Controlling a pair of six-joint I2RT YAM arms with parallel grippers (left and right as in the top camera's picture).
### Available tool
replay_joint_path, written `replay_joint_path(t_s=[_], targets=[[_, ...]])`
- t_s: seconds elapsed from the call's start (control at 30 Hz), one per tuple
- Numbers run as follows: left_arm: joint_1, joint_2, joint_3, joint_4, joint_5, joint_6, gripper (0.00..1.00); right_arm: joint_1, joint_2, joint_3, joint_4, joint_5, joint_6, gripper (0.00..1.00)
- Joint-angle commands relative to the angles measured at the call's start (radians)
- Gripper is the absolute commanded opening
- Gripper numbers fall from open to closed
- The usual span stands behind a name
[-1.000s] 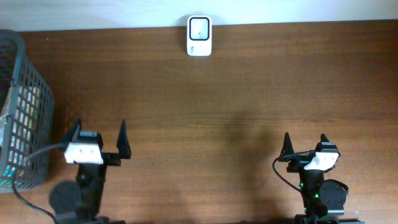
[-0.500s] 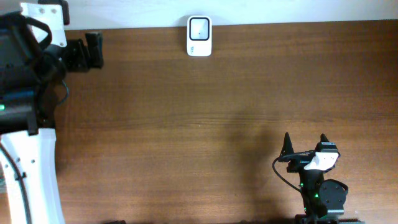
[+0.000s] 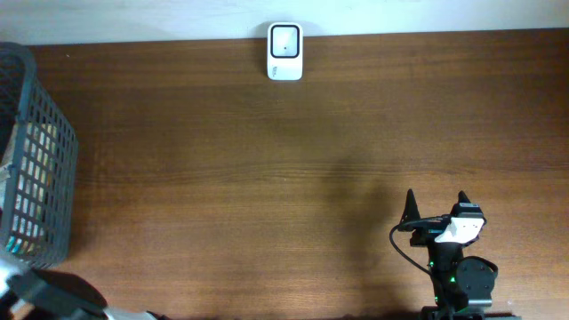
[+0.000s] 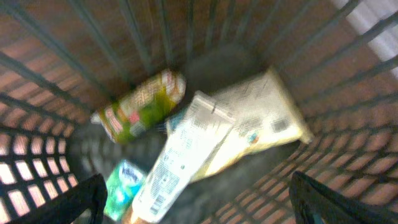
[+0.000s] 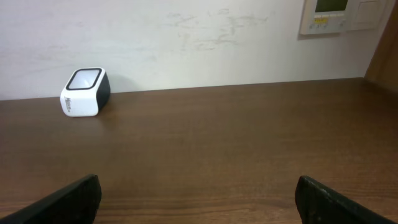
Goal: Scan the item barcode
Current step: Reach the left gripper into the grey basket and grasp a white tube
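L tool point(image 4: 200, 202): released, fingers wide apart, nothing between them; hangs over the basket point(image 4: 56, 74), wrist cam looks down into it, pic blurred.
R tool point(image 3: 436, 206): released, fingers wide, empty; near-right part of table point(image 3: 267, 178), tips point to far edge.
Basket: dark wire mesh, at left edge of table, holds several pkts.
White pkt point(image 4: 177, 162): long, lies diagonal across basket floor, approx. centre; barcode-like stripes at its near end; not held.
Cream pkt point(image 4: 264, 118): right of white pkt in wrist view, touching it, seems partly under it; small dark print patch on it, too blurred to read.
Green-yellow pkt point(image 4: 143, 102): left of white pkt's far end, close beside it.
Teal pkt point(image 4: 123, 183): small, near-left in wrist view, just beside white pkt's near end.
Scanner point(image 3: 284, 52): white box w/ dark window on top, far edge of table, approx. centre; well apart from both tools and basket.
Wall panel point(image 5: 329, 14): pale, on wall behind table, far right in R wrist view.
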Motion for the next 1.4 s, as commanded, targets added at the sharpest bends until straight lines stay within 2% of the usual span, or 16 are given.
replay_joint_path(t_s=[0.0,0.17,0.3,0.57,0.6,0.63,0.67,0.7,0.73,0.8,0.83,0.93,1.13,1.2,1.27,1.37], targets=[[0.001,0.110,0.003,-0.045,0.010,0.096,0.92,-0.006,-0.008,-0.007,-0.005,0.002,0.001,0.98],[0.001,0.238,0.003,-0.101,-0.003,0.130,0.91,-0.006,-0.008,-0.007,-0.005,0.002,0.001,0.99],[0.001,0.336,0.000,-0.140,-0.025,0.130,0.85,-0.006,-0.008,-0.007,-0.005,0.002,0.001,0.99],[0.001,0.463,-0.002,-0.138,-0.070,0.178,0.84,-0.006,-0.008,-0.007,-0.005,0.002,0.001,0.99],[0.001,0.472,-0.002,-0.135,-0.074,0.178,0.77,-0.006,-0.008,-0.007,-0.005,0.002,0.001,0.99],[0.001,0.474,-0.002,-0.132,-0.074,0.178,0.64,-0.006,-0.008,-0.007,-0.005,0.002,0.001,0.99],[0.001,0.474,-0.002,-0.126,-0.073,0.178,0.38,-0.006,-0.008,-0.007,-0.005,0.002,0.001,0.99],[0.001,0.474,-0.002,-0.125,-0.073,0.176,0.30,-0.006,-0.008,-0.007,-0.005,0.002,0.001,0.99],[0.001,0.474,-0.002,-0.125,-0.073,0.174,0.25,-0.006,-0.008,-0.007,-0.005,0.002,0.001,0.99],[0.001,0.474,-0.001,-0.129,-0.073,0.171,0.03,-0.006,-0.008,-0.007,-0.005,0.002,0.001,0.99],[0.001,0.473,0.000,-0.136,-0.073,0.170,0.00,-0.006,-0.008,-0.007,-0.005,0.002,0.001,0.99],[0.000,0.465,0.064,-0.193,-0.048,0.130,0.00,-0.006,-0.008,-0.007,-0.005,0.002,0.001,0.99],[-0.036,0.371,0.473,-0.390,0.130,0.107,0.00,-0.006,-0.008,-0.007,-0.005,0.002,0.001,0.99],[-0.100,0.287,0.619,-0.437,0.168,0.103,0.00,-0.006,-0.008,-0.007,-0.005,0.002,0.001,0.99],[-0.171,0.209,0.681,-0.436,0.167,0.103,0.00,-0.006,-0.008,-0.007,-0.005,0.002,0.001,0.99],[-0.311,0.074,0.713,-0.390,0.076,0.103,0.00,-0.006,-0.008,-0.007,-0.005,0.002,0.001,0.99]])
